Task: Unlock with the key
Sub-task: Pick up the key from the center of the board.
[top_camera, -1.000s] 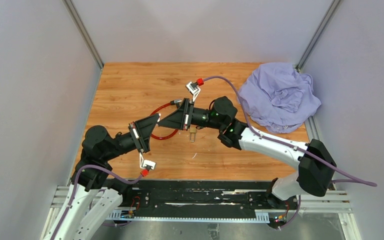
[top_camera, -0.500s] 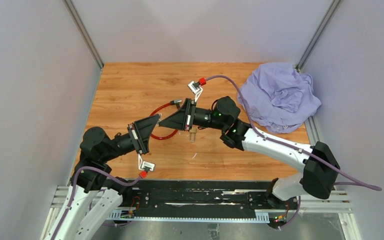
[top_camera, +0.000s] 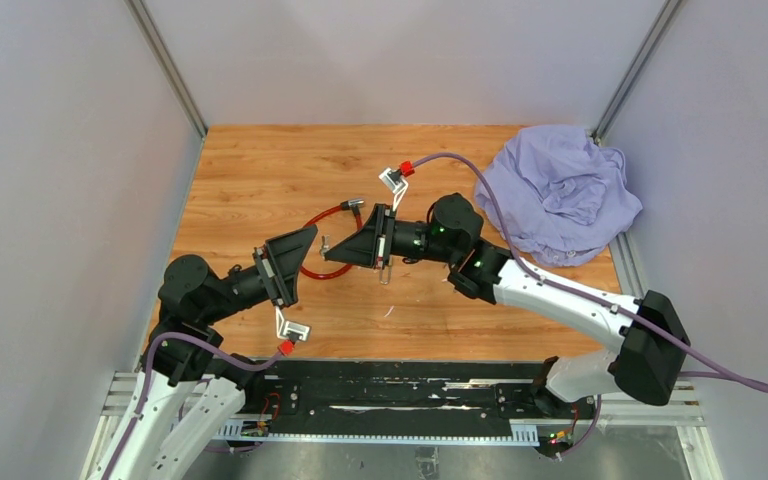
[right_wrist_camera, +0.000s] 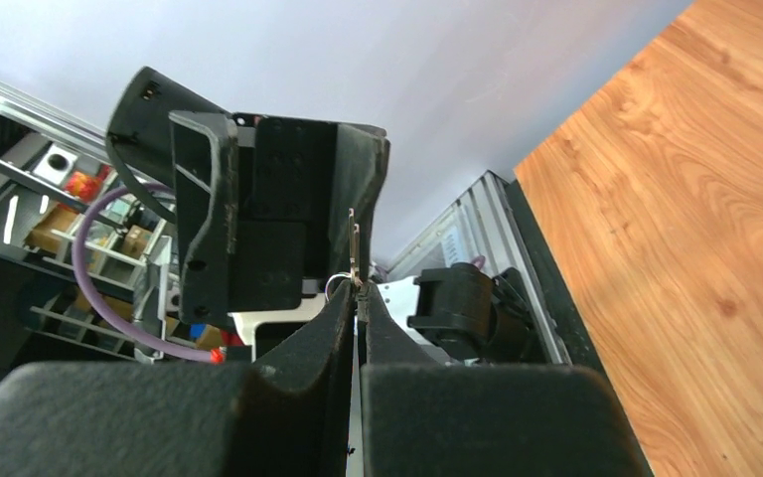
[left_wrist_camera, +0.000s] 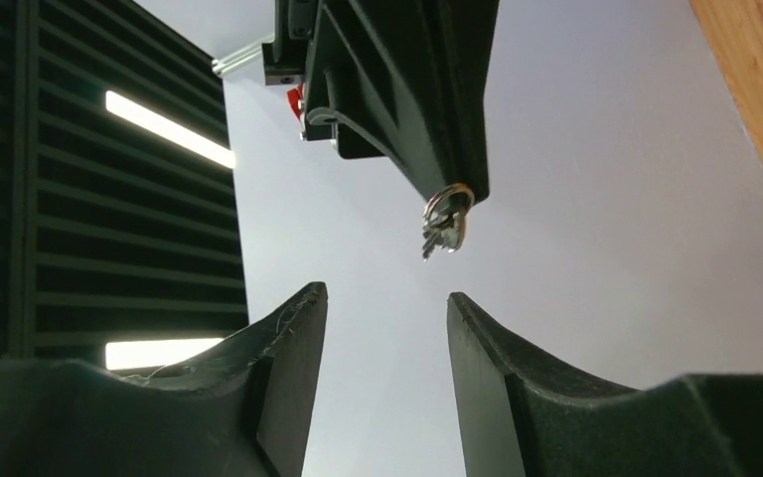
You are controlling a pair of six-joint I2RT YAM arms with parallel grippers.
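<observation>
Left gripper (left_wrist_camera: 387, 298) is being held left of mid-table (top_camera: 260, 150), jaws apart, facing the key (left_wrist_camera: 445, 224) across a small gap. Key is being clamped in the right gripper's (right_wrist_camera: 358, 298) closed jaws above mid-table. Beyond, a red cable lock (top_camera: 335, 209) is being seen lying well inside the edges. A lilac cloth (top_camera: 560, 195) is being seen heaped in the far right corner.

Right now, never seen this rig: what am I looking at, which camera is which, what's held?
Two robot arms, each ending in a two-finger gripper. The wide picture looks down from above and behind them; the other two come from wrist cameras. On the wooden table lie a red cable loop, a small brass piece, likely the lock, and a crumpled purple cloth. The right gripper is shut on a key ring; the left gripper faces it, open and empty.
</observation>
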